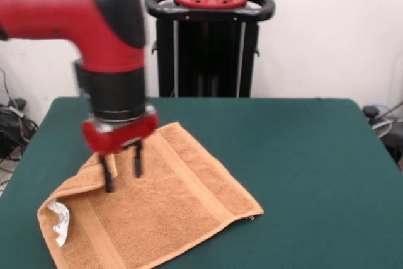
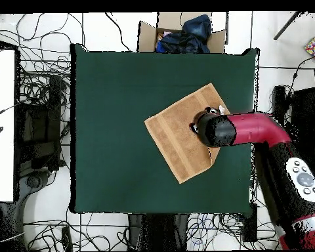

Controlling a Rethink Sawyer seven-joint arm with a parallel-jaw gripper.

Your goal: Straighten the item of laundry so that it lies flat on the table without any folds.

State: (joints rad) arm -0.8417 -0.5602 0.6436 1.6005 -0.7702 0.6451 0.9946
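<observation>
One towel (image 1: 164, 212), one table (image 1: 302, 155), one arm (image 2: 255, 128), two fingers (image 1: 137, 160), one cardboard box (image 2: 147, 36).

The arm (image 2: 252, 128) is partly hiding the gripper from overhead; the towel's (image 1: 157, 218) near edge is running off the front view's bottom.

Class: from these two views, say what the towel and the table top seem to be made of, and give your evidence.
Towel: likely cotton terry, matte orange-tan, given its nubby pile and flatter woven bands. Table top: apparently felt-like fabric, dark green; no shine or grain shows.
</observation>
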